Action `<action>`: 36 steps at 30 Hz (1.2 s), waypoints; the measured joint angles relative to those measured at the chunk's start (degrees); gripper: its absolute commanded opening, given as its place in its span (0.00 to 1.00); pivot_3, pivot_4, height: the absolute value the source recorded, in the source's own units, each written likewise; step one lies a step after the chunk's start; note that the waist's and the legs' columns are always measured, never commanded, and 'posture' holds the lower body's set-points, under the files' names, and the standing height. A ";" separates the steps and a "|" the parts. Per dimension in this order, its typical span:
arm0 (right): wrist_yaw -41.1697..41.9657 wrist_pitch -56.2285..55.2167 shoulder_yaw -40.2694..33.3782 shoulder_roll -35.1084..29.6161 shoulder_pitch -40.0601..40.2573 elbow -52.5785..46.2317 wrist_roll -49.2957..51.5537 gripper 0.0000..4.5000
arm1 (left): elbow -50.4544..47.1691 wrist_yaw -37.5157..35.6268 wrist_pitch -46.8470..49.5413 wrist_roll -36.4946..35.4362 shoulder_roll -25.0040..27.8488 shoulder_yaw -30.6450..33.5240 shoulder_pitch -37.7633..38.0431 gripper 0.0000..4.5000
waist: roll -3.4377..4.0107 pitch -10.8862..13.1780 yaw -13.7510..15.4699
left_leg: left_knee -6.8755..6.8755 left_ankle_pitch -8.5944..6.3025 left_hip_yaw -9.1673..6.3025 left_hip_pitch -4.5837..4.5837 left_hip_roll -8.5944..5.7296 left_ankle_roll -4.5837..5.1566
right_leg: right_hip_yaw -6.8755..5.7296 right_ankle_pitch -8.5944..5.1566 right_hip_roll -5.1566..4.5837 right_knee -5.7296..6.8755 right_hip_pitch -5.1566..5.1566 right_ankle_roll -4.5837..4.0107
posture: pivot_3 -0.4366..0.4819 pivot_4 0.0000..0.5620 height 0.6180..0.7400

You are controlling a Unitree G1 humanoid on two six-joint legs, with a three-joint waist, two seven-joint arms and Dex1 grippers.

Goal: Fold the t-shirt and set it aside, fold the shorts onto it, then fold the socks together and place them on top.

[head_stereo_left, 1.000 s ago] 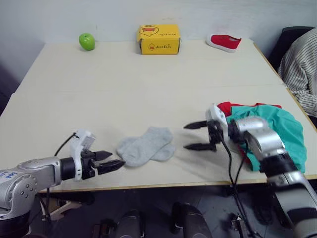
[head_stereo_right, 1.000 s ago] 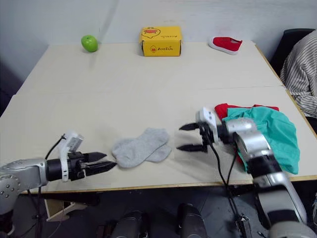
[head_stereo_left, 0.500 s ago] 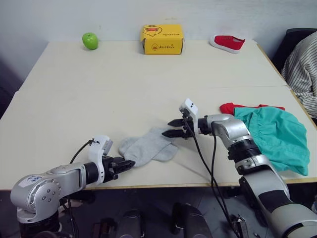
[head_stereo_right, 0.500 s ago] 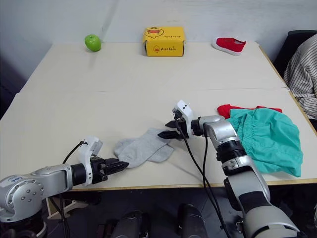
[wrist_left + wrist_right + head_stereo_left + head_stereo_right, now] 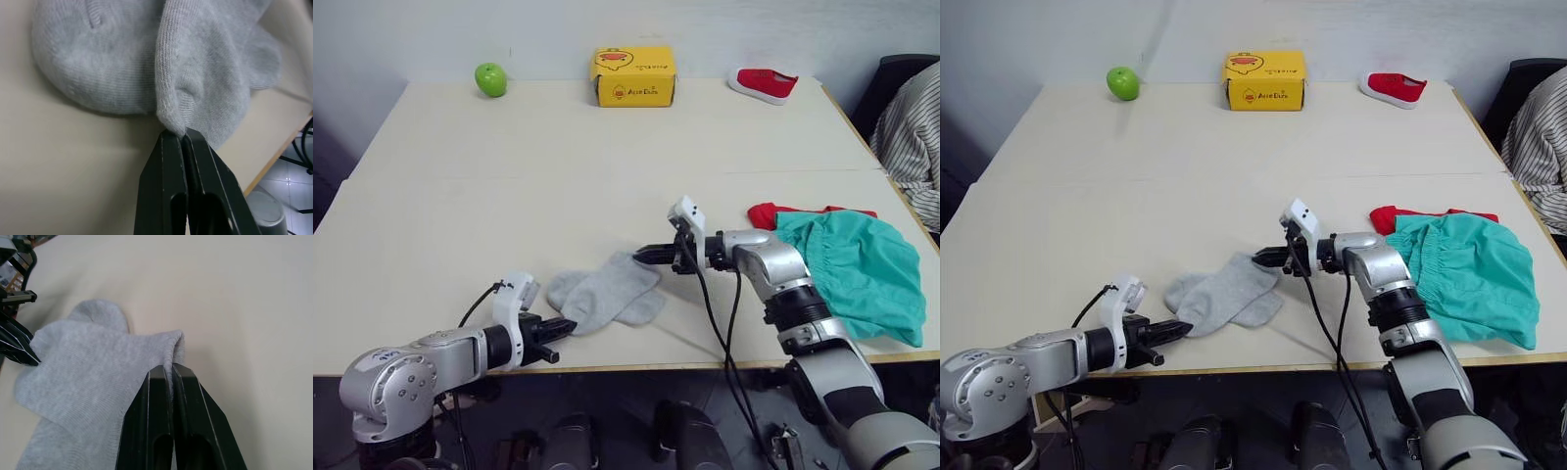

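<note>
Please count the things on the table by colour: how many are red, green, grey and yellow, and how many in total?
Red: 2, the t-shirt and the shoe
Green: 2, the shorts and the apple
Grey: 1, the socks, counted as one pair
Yellow: 1, the box
Total: 6

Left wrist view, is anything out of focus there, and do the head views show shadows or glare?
Left wrist view: the socks show crisp knit up close, while the floor past the table edge is soft. Left eye view: a faint shadow under the right hand, no glare on the table.
</note>
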 measured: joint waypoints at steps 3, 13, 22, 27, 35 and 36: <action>0.44 0.74 -1.30 -1.25 1.82 -5.73 2.09 0.01 | 0.30 -4.51 -0.48 -2.51 4.85 3.15 -0.70 0.00 | 0.01 0.01 0.00 | -0.03 -0.01 -0.01 -0.01 0.00 -0.01 | -0.01 -0.01 0.00 0.00 -0.02 -0.02 | 0.48 0.27 1.00; -6.28 14.67 -4.98 -5.45 15.91 -30.54 10.71 0.01 | 11.23 -26.97 -19.24 -0.67 25.32 -3.01 -0.77 0.00 | 0.11 0.07 0.26 | -0.27 -0.08 0.03 -0.05 0.01 -0.09 | -0.02 -0.08 -0.03 -0.17 -0.24 -0.14 | 0.48 0.27 1.00; -19.07 12.91 -2.35 -2.34 27.03 -38.79 7.74 0.01 | 34.82 -42.98 -27.72 8.54 30.62 -23.95 -18.12 0.00 | 0.08 0.07 0.08 | -0.70 0.04 0.68 -0.08 -0.16 0.03 | 0.04 -0.02 0.02 0.01 -0.78 -0.02 | 0.48 0.27 1.00; -21.49 11.27 -2.22 -2.13 27.79 -39.29 6.83 0.01 | 40.91 -47.22 -30.42 13.07 30.63 -29.76 -20.94 0.00 | 0.06 0.08 -0.88 | -0.74 0.05 0.78 -0.15 -0.17 0.04 | 0.05 -0.01 0.23 -0.04 -0.82 -0.01 | 0.48 0.27 1.00; -22.04 12.31 -2.33 -2.15 27.43 -37.60 7.12 0.00 | 42.43 -47.69 -31.87 15.43 28.96 -31.13 -21.27 0.05 | 0.04 0.09 -1.17 | -0.70 0.06 0.80 -0.12 -0.11 0.06 | 0.13 -0.01 0.20 0.02 -0.83 -0.01 | 0.48 0.27 1.00; -21.87 13.26 -2.38 -2.16 27.34 -37.34 7.85 0.05 | 42.39 -47.59 -31.73 15.42 28.96 -31.08 -21.02 0.10 | 0.04 0.09 -1.17 | -0.71 0.07 0.80 -0.11 -0.09 0.06 | 0.14 -0.01 0.20 0.03 -0.83 -0.01 | 0.48 0.27 1.00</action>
